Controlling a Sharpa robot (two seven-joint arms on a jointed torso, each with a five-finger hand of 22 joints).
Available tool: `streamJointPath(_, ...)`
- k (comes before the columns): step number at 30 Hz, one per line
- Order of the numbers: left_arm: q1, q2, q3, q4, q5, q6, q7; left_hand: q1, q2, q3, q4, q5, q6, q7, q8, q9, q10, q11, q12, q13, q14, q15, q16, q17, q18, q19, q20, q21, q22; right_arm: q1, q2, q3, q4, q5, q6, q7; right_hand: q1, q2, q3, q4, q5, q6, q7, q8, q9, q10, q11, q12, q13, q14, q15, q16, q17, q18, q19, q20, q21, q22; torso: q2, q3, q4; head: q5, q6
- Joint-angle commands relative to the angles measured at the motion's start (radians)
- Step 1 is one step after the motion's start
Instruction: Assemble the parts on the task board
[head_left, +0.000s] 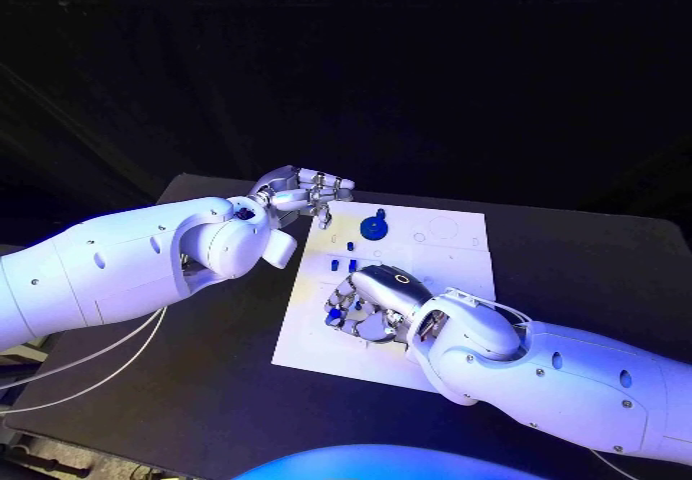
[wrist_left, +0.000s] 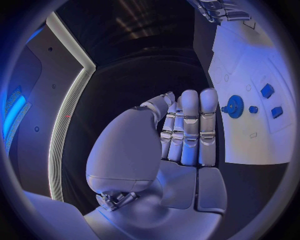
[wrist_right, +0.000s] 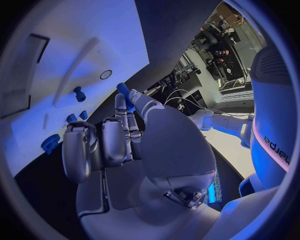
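Observation:
The white task board (head_left: 433, 250) lies in the middle of the black table. A blue gear (head_left: 375, 226) sits near its far edge, with small blue parts (head_left: 343, 265) a little nearer. My right hand (head_left: 368, 305) hovers over the board's near left area and pinches a small blue part (wrist_right: 125, 95) between thumb and a finger. The right wrist view also has a blue peg (wrist_right: 79, 93) and the gear (wrist_right: 50, 144) on the board (wrist_right: 75, 45). My left hand (head_left: 299, 192) hangs by the board's far left corner, fingers (wrist_left: 190, 125) stretched out, holding nothing. To the right of it and nearer lie the gear (wrist_left: 235, 106) and blue blocks (wrist_left: 267, 90).
The black table (head_left: 577, 250) reaches past the board on both sides. My left forearm (head_left: 130, 260) crosses the table's left edge, and my right forearm (head_left: 562, 375) covers the near right part. White cables (head_left: 87, 365) hang below the left arm.

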Motion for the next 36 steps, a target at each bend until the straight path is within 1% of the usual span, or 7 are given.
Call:
streamJointPath(1, 0.001, 0.001, 0.000, 0.003, -0.003, 0.019, 0.005, 0.002, 0.010, -0.001, -0.005, 0.004, -0.002, 0.002, 0.004, -0.002, -0.007, 0.003, 0.003, 0.001, -0.004, -0.001, 0.000, -0.001, 0.009, 0.007, -0.002, -0.005, -0.001, -0.004, 0.005, 0.000, -0.010, -0.039, 0.056, -0.007, 0.001, 0.004, 0.007, 0.000, 0.005, 0.017, -0.009, 0.020, 0.035, 0.003, 0.005, -0.006, 0.000, 0.029, -0.006, 0.007, 0.003, -0.005, 0.035, -0.006, 0.001, 0.115, -0.001, -0.0004, 0.0000, 0.001, -0.004)
streamJointPath(4, 0.001, 0.001, 0.000, 0.004, -0.003, 0.019, 0.005, 0.002, 0.010, -0.001, -0.005, 0.004, -0.002, 0.002, 0.004, -0.002, -0.007, 0.003, 0.003, 0.001, -0.004, -0.001, 0.000, -0.001, 0.009, 0.007, -0.002, -0.005, -0.001, -0.005, 0.007, 0.000, -0.015, -0.042, 0.071, -0.012, 0.001, 0.004, 0.007, 0.000, 0.007, 0.017, -0.009, 0.021, 0.036, 0.004, 0.005, -0.006, 0.000, 0.030, -0.005, 0.010, 0.007, -0.006, 0.037, -0.006, 0.005, 0.118, -0.001, -0.0006, -0.0003, 0.001, -0.004)
streamJointPath(9, 0.001, 0.000, 0.000, 0.004, -0.003, 0.018, 0.004, 0.002, 0.010, -0.001, -0.005, 0.004, -0.002, 0.002, 0.004, -0.002, -0.007, 0.003, 0.003, 0.001, -0.004, -0.001, 0.000, -0.001, 0.009, 0.007, -0.002, -0.005, -0.001, -0.007, 0.008, -0.001, -0.023, -0.050, 0.091, -0.025, 0.000, 0.003, 0.006, 0.000, 0.008, 0.017, -0.009, 0.021, 0.037, 0.005, 0.005, -0.006, 0.000, 0.030, -0.005, 0.011, 0.009, -0.007, 0.038, -0.006, 0.006, 0.120, -0.001, 0.0000, -0.0006, 0.001, -0.005)
streamJointPath(18, 0.001, -0.001, 0.000, 0.004, -0.003, 0.019, 0.003, 0.002, 0.010, -0.001, -0.005, 0.004, -0.002, 0.002, 0.004, -0.002, -0.007, 0.003, 0.003, 0.001, -0.004, -0.001, 0.000, -0.001, 0.009, 0.007, -0.002, -0.005, -0.001, -0.008, 0.006, -0.002, -0.033, -0.080, 0.099, -0.057, 0.000, 0.003, 0.006, 0.000, 0.010, 0.018, -0.009, 0.021, 0.037, 0.006, 0.005, -0.007, 0.001, 0.030, -0.005, 0.012, 0.009, -0.007, 0.038, -0.006, 0.008, 0.122, -0.001, -0.0002, -0.0001, 0.001, -0.005)
streamJointPath(24, 0.001, -0.002, 0.000, 0.005, -0.003, 0.020, 0.003, 0.002, 0.010, -0.001, -0.005, 0.004, -0.002, 0.002, 0.004, -0.002, -0.007, 0.003, 0.003, 0.001, -0.004, -0.001, 0.000, -0.001, 0.009, 0.007, -0.002, -0.005, -0.001, -0.009, 0.005, -0.002, -0.036, -0.113, 0.077, -0.087, 0.000, 0.004, 0.007, -0.001, 0.013, 0.018, -0.009, 0.022, 0.038, 0.007, 0.005, -0.007, 0.001, 0.031, -0.005, 0.013, 0.012, -0.007, 0.039, -0.006, 0.009, 0.123, -0.001, 0.0000, -0.0002, 0.002, -0.006)
streamJointPath(33, 0.001, -0.002, 0.000, 0.005, -0.003, 0.022, 0.002, 0.002, 0.010, -0.001, -0.005, 0.004, -0.002, 0.002, 0.004, -0.002, -0.007, 0.003, 0.003, 0.001, -0.004, -0.001, 0.000, -0.001, 0.009, 0.007, -0.002, -0.005, -0.001, -0.010, 0.005, -0.002, -0.035, -0.137, 0.040, -0.109, 0.002, 0.004, 0.008, -0.002, 0.016, 0.018, -0.009, 0.022, 0.039, 0.008, 0.004, -0.008, 0.001, 0.032, -0.005, 0.016, 0.015, -0.008, 0.040, -0.006, 0.011, 0.125, -0.001, -0.0004, 0.0006, 0.003, -0.006)
streamJointPath(36, 0.001, -0.002, 0.000, 0.005, -0.003, 0.023, 0.002, 0.002, 0.010, -0.001, -0.005, 0.004, -0.002, 0.002, 0.004, -0.002, -0.007, 0.003, 0.003, 0.001, -0.004, -0.001, 0.000, -0.001, 0.009, 0.007, -0.002, -0.005, -0.001, -0.010, 0.006, -0.002, -0.033, -0.142, 0.038, -0.112, 0.002, 0.004, 0.008, -0.003, 0.016, 0.018, -0.009, 0.022, 0.039, 0.008, 0.004, -0.008, 0.001, 0.032, -0.005, 0.016, 0.015, -0.008, 0.040, -0.006, 0.012, 0.125, -0.001, -0.0004, 0.0004, 0.003, -0.007)
